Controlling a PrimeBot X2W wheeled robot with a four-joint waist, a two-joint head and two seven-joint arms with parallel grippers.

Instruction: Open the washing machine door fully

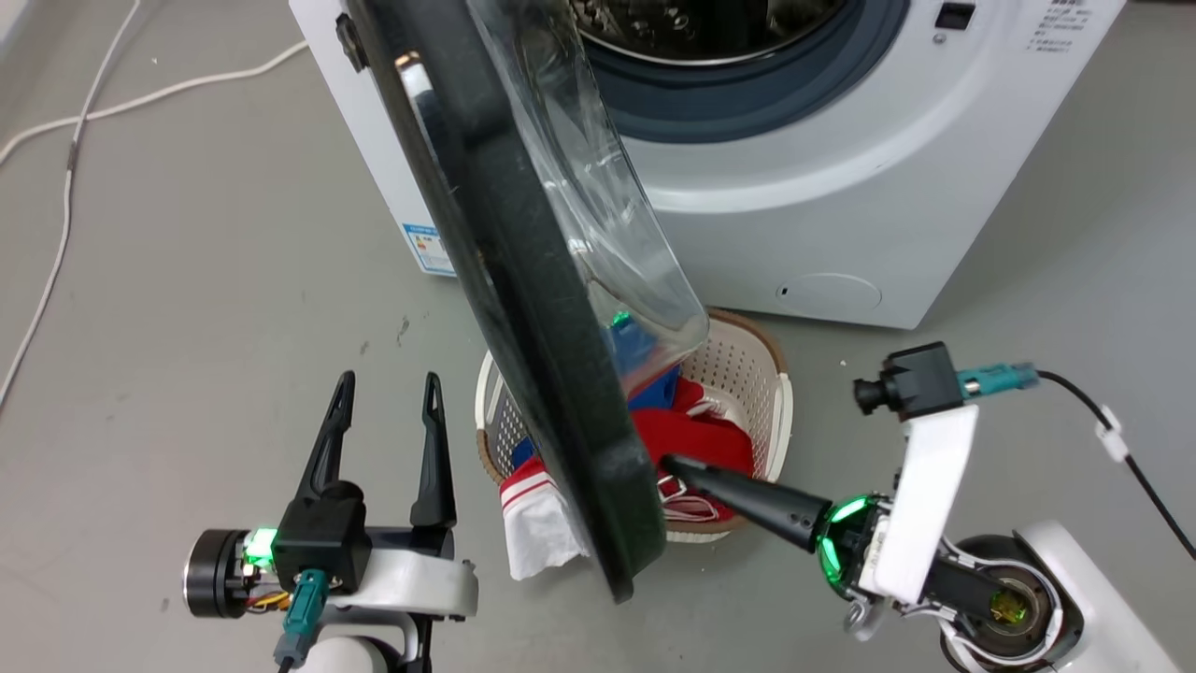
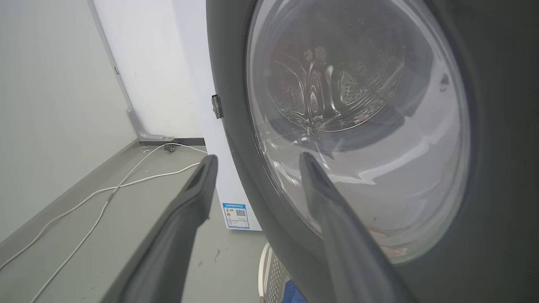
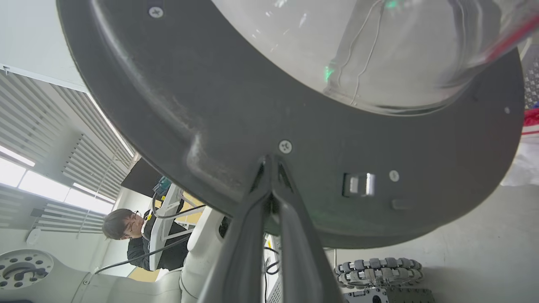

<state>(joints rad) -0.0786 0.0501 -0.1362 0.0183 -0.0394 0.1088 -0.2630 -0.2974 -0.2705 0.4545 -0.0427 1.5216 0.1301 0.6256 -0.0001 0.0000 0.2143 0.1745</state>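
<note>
The door stands partly open above a laundry basket. The right gripper touches its inner face, jaws closed together. The left gripper sits beside it, jaws wide and empty.

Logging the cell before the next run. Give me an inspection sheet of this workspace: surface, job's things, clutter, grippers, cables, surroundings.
Surface: grey floor, a few small marks.
Job's things: washing machine door part open, edge-on to the head view; drum exposed.
Clutter: laundry basket on the floor below the door, holding red, blue and white clothes.
Grippers: left gripper open, apart from the door; right gripper shut, tips against the door's inner rim.
Cables: white cable on the floor at left; black cable at the right wrist.
Surroundings: white washing machine; a person in the background.
</note>
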